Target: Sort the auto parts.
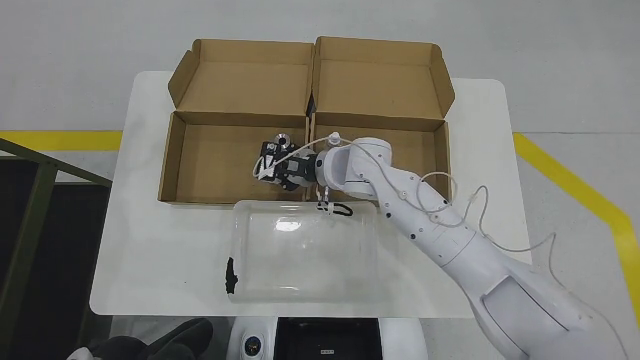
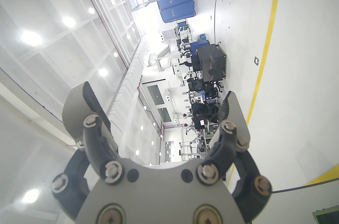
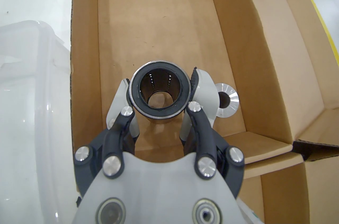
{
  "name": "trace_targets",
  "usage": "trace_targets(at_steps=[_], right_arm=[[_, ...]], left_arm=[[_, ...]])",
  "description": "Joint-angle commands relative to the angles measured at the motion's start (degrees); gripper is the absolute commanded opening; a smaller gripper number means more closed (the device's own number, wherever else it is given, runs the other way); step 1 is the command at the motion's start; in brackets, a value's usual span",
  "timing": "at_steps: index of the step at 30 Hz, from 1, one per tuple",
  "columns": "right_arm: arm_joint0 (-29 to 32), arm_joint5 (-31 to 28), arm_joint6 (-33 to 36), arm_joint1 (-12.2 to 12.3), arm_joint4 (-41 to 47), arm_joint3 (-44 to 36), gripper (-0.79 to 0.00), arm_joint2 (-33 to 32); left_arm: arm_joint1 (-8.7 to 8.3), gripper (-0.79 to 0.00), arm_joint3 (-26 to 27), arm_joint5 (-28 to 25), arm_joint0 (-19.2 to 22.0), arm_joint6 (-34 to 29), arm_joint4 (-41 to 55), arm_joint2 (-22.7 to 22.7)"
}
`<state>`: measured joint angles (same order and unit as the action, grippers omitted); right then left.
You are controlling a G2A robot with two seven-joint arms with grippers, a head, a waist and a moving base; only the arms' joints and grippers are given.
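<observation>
The linear bearing, a steel sleeve with a black end ring and rows of balls down its bore, sits in my right gripper, whose jaws are clamped on its two sides, with the bore pointing down at the floor of the cardboard box on my left. I cannot tell whether its lower end has reached the cardboard. Just beside one finger, a silver flanged ring lies flat on the box floor near the dividing wall. I judge this to be the drop-off, so I would lower until the sleeve rests on the floor and only then part the jaws. I would also keep clear of the flanged ring so the finger does not nudge it, then lift straight up so the round sleeve is not dragged or set rolling. The second box stands touching this one on my right. The clear plastic bin sits in front of both on the white worktop, with a small dark piece at its left wall. My left gripper is raised toward the hall, jaws wide and holding nothing.
</observation>
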<state>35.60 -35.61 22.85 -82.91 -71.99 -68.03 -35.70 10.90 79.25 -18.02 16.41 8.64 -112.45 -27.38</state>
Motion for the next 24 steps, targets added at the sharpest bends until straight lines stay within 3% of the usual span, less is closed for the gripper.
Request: trace_targets(at_steps=[1,6,13,24], right_arm=[[0.0,-0.1,0.1,-0.1,-0.3,0.3,-0.573,0.0],[0.0,-0.5,0.4,-0.3,-1.3,0.9,-0.533,-0.1],[-0.1,-1.1,0.7,-0.4,-2.4,1.2,-0.406,-0.5],[0.9,-2.1,0.7,-0.1,-2.5,-1.6,-0.354,-2.7]], left_arm=[[0.00,0.000,0.0,0.0,0.0,0.0,0.0,0.0],[0.00,0.000,0.0,0.0,0.0,0.0,0.0,0.0],[0.00,0.000,0.0,0.0,0.0,0.0,0.0,0.0],[0.00,0.000,0.0,0.0,0.0,0.0,0.0,0.0]])
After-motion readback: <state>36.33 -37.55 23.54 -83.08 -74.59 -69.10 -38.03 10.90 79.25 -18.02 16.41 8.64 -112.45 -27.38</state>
